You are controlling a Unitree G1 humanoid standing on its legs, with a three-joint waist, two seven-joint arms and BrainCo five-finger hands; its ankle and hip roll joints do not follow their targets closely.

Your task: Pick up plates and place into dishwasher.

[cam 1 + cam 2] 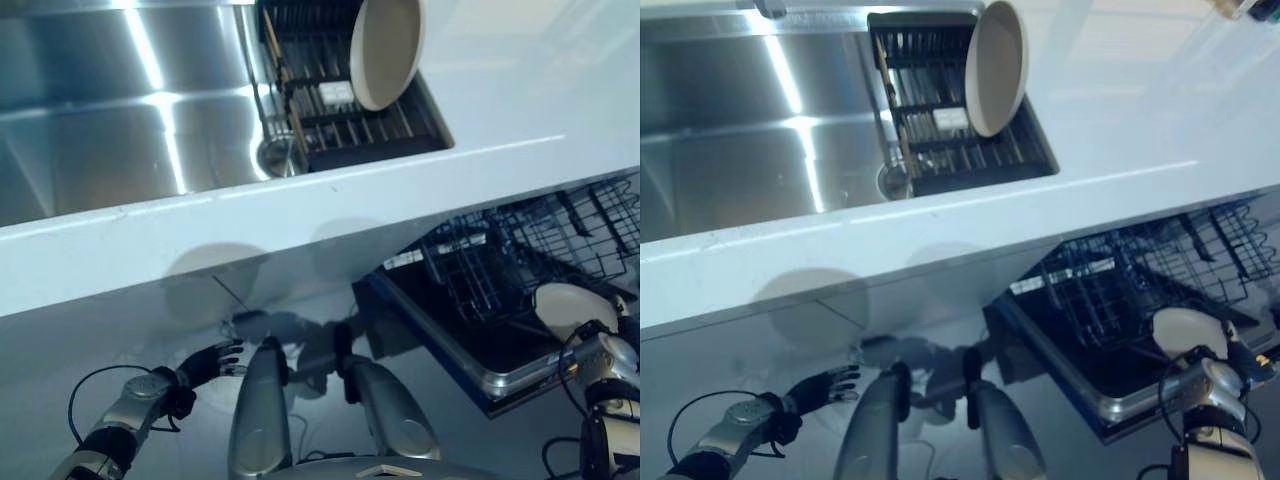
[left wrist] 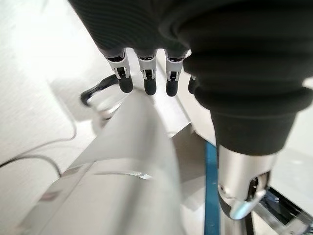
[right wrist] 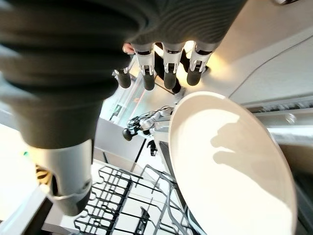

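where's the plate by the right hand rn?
In the eye views the plate is low on the robot's right, by the open right hand at the front edge of the pulled-out dishwasher rack.

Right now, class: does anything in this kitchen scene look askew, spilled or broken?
Nothing stands out. One plate leans on edge in the sink's drying rack, as plates do; another plate is at the right hand in the open dishwasher rack. No spills or damage visible.

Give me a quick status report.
Right hand open near a plate in the dishwasher rack. Left hand low, open. One plate in sink rack.
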